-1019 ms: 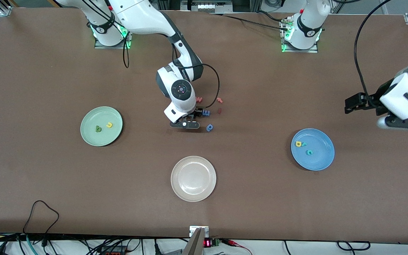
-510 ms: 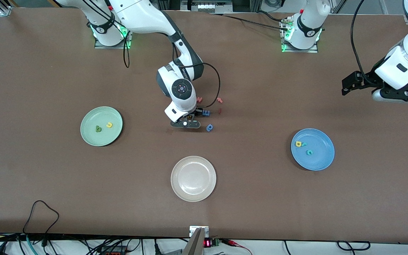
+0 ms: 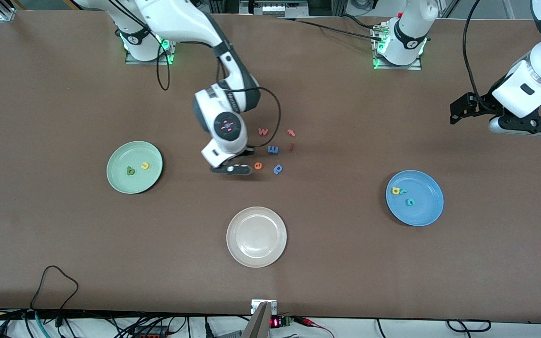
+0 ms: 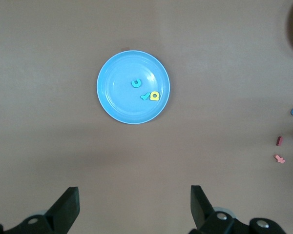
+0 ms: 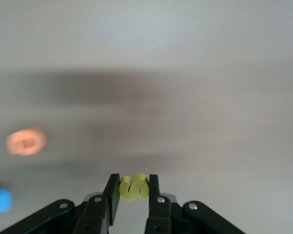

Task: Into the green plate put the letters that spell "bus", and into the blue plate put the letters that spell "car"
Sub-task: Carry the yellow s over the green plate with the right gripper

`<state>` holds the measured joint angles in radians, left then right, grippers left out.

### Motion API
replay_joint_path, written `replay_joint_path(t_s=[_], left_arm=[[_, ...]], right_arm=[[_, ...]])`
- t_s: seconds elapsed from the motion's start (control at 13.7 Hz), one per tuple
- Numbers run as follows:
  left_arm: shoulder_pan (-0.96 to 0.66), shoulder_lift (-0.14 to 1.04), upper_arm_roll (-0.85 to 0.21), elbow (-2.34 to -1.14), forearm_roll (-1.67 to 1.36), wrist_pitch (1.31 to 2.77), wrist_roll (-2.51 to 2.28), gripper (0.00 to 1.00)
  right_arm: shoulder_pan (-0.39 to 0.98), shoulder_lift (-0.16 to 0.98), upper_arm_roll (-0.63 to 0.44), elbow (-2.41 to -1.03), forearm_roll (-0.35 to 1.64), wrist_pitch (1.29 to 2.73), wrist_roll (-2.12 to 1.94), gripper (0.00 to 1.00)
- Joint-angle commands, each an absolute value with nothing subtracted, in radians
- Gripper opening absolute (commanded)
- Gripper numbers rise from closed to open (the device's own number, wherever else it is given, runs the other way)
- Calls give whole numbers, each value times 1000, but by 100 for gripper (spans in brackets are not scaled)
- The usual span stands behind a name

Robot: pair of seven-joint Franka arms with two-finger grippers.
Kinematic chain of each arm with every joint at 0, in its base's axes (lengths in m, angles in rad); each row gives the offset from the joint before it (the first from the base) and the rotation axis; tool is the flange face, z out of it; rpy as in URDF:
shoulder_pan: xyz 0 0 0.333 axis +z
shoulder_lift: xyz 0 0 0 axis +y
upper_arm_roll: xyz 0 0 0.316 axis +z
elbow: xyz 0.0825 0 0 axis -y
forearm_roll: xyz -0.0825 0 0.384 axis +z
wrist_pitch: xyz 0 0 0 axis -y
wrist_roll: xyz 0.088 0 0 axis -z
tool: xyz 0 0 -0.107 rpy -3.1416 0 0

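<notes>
Now the right hand (image 5: pixel 133 191) pinches the small yellow s (image 5: pixel 134 187); the left hand (image 4: pixel 135 208) hangs spread wide.

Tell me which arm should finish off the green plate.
Right. The right gripper is shut on the yellow s, nearer the green plate, which holds b and u. The left gripper waits open, empty, above the table near the blue plate.

White arms (image 3: pixel 181 21), black end effectors (image 3: pixel 231 170)

Even overhead light, soft shadows under arms, right wrist view's background blurred
</notes>
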<state>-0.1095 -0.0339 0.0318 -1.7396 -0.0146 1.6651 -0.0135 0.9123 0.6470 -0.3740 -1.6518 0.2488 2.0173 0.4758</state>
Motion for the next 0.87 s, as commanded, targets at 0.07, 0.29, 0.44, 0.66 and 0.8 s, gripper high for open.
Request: replay_joint_path(t_s=[0.07,0.29,0.44,0.66,0.8], left_arm=[[-107,-44,38,-1733,-21,1629,6,100],[-113,-38,34,-1709,32,1637,0,100],[-123,-26,11,-1689,51,1637,-5,100],[-114,-17,3,-1675,48,1628,-2,100],[-103,-12,11,-1674,37,1626,8,100]], right_arm=[[896,591,-575,-1718,245,1931,177,15],[900,578,-673,-1799,245,1956,-7,15],[891,552,-695,-1880,245,2026,-78,16],[874,505,-707,-2032,249,2213,-158,17],[870,479,-707,-2075,255,2229,-158,17]])
